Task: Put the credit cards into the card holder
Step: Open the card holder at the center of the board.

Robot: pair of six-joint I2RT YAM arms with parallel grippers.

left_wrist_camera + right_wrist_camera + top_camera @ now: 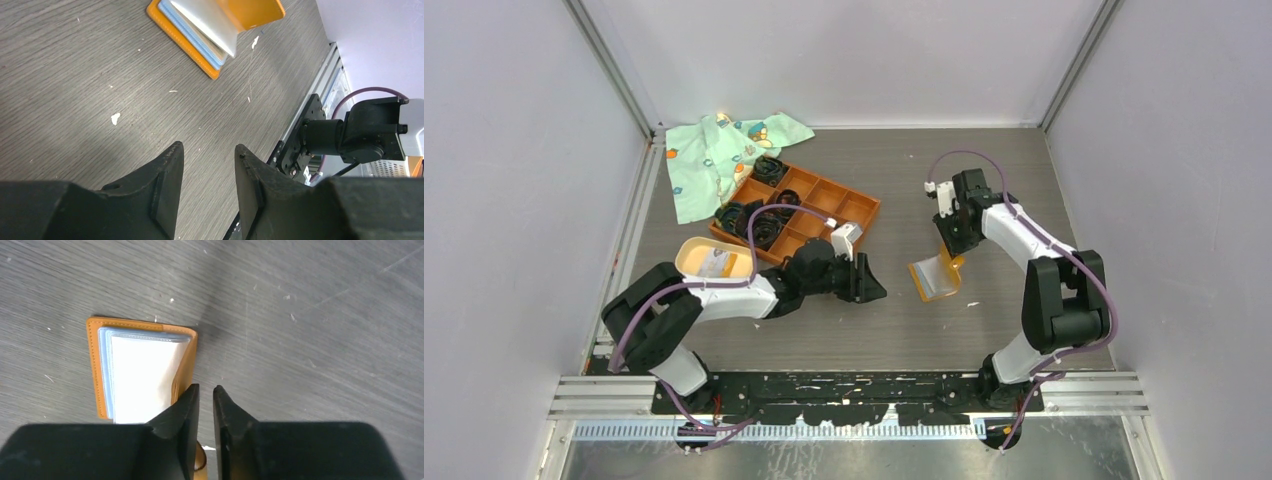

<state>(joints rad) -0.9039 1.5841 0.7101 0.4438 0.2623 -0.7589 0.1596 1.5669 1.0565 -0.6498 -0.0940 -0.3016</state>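
A pale plastic box sits on the bench (894,335) just beside the near left corner of the orange grid tray (865,207). Something pale lies in it, and whether that is a card I can't tell. Off to the right of the grid tray the orange card holder lies open, its flap lifted and resting against the right hand (205,388). The left hand (208,149) hangs near the grid tray's near right corner, fingers parted, holding nothing
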